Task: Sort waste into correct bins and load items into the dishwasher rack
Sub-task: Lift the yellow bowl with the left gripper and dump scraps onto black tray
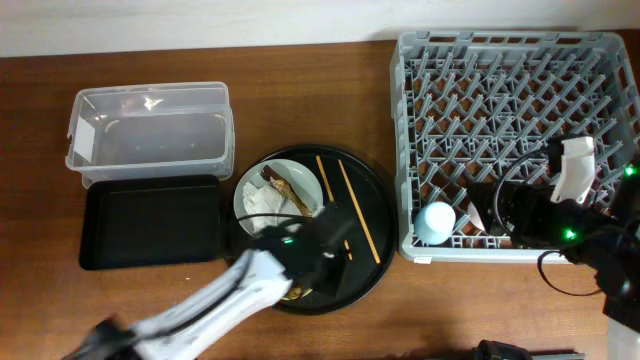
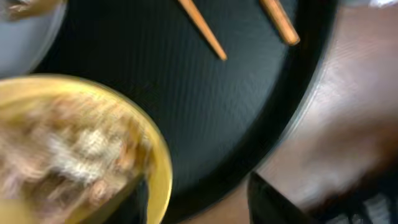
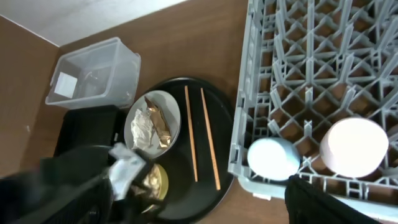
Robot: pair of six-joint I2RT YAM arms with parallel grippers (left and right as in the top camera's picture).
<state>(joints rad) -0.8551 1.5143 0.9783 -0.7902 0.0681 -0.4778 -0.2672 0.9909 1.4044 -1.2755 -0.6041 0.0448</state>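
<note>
The yellow bowl holds beige-brown crumbly food bits and stands on the round black tray. My left gripper is open, with one finger inside the bowl's rim and the other outside; in the overhead view the gripper covers the bowl. The pale plate holds crumpled white tissue and a brown-gold wrapper. Two chopsticks lie on the tray. The blue cup and the pink cup sit in the grey rack. My right gripper hovers open and empty over the rack's front.
The clear tub and the shallow black rectangular tray stand at the left, both with nothing visible inside. The round black tray lies between them and the rack. Bare wooden table shows along the front.
</note>
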